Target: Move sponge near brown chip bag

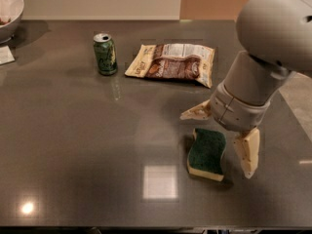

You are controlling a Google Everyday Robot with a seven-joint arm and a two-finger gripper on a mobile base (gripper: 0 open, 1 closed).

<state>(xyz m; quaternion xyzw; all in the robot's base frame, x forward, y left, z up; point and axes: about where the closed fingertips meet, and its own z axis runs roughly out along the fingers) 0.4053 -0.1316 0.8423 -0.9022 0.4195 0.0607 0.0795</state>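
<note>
The sponge, dark green top over pale yellow foam, lies flat on the dark table right of centre, near the front. The brown chip bag, cream with a brown centre and white label, lies flat farther back. My gripper hangs from the large grey arm on the right, just above the sponge. It is open: one cream finger points left beyond the sponge's far end, the other finger points down just right of the sponge. Neither finger holds anything.
A green soda can stands upright left of the chip bag. A white bowl sits at the far left corner with a small white card in front of it. The table's right edge runs behind the arm.
</note>
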